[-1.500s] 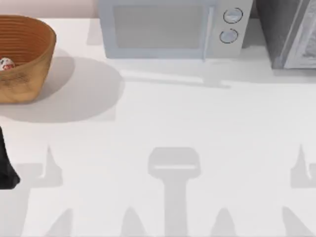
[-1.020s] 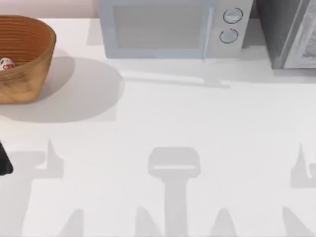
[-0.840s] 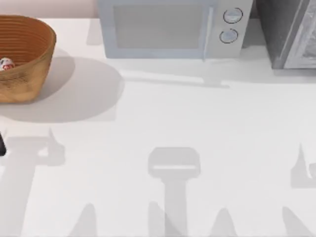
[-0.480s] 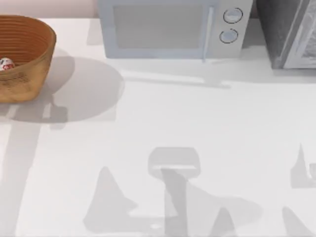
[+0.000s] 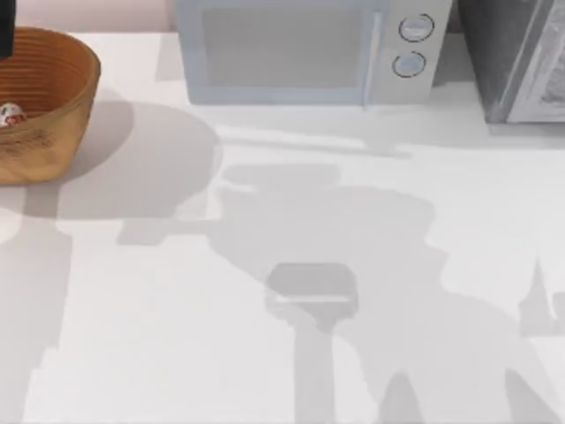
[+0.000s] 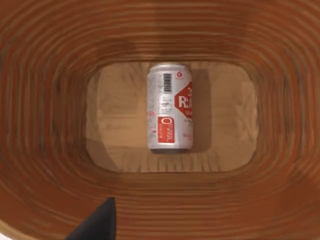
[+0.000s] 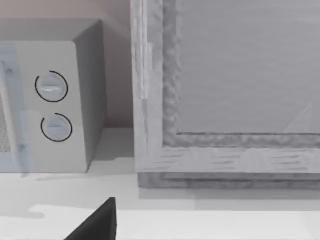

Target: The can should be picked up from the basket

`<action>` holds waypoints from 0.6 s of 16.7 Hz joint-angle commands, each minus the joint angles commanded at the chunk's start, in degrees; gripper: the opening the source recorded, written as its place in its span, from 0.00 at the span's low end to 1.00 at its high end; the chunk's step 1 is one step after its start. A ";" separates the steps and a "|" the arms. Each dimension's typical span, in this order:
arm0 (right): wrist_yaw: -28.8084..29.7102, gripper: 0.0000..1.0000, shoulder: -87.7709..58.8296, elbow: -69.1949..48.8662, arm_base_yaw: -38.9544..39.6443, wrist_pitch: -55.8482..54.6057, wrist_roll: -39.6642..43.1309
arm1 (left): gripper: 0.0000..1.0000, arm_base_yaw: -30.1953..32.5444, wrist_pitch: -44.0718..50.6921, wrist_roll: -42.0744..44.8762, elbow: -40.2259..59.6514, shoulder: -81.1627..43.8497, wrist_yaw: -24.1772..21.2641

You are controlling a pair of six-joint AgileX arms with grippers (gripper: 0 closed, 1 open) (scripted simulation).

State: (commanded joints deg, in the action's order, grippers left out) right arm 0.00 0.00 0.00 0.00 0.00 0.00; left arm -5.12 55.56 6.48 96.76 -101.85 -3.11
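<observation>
Since the earlier top view the left arm has left the bench's left edge and now reaches over the far left corner; its dark end [image 5: 5,28] shows above the basket [image 5: 62,97]; broad arm shadows now cross the middle of the bench.

The left wrist view looks straight down into the basket; the can [image 6: 170,107] lies on its side on the flat floor, roughly central, clear of the ribbed walls. One dark fingertip of the left gripper [image 6: 97,224] shows at the frame's edge; whether the jaws are open or closed cannot be told. The right arm is parked, facing the microwave [image 7: 50,100] and the grey cabinet [image 7: 225,90] at the far right corner.

Probable faults:
- fingers striking the wicker wall during descent; cause: a deep bowl with little room around the can;
- the can rolling away on contact; cause: it rests on its curved side;
- a slipping grasp; cause: jaws closing along the can's length rather than across it.
</observation>
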 joint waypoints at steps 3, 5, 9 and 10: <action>0.00 1.00 0.00 0.00 0.00 0.00 0.00 | 1.00 -0.82 8.32 0.91 14.46 -15.25 -0.43; 0.00 1.00 0.00 0.00 0.00 0.00 0.00 | 1.00 -1.29 13.03 1.42 22.66 -23.89 -0.66; 0.00 1.00 0.00 0.00 0.00 0.00 0.00 | 1.00 -1.96 19.73 2.17 34.31 -36.21 -0.97; 0.00 1.00 0.00 0.00 0.00 0.00 0.00 | 1.00 -2.06 20.71 2.28 36.02 -38.02 -1.01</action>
State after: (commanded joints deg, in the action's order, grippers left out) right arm 0.00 0.00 0.00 0.00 0.00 0.00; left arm -7.18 76.27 8.76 132.78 -139.87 -4.12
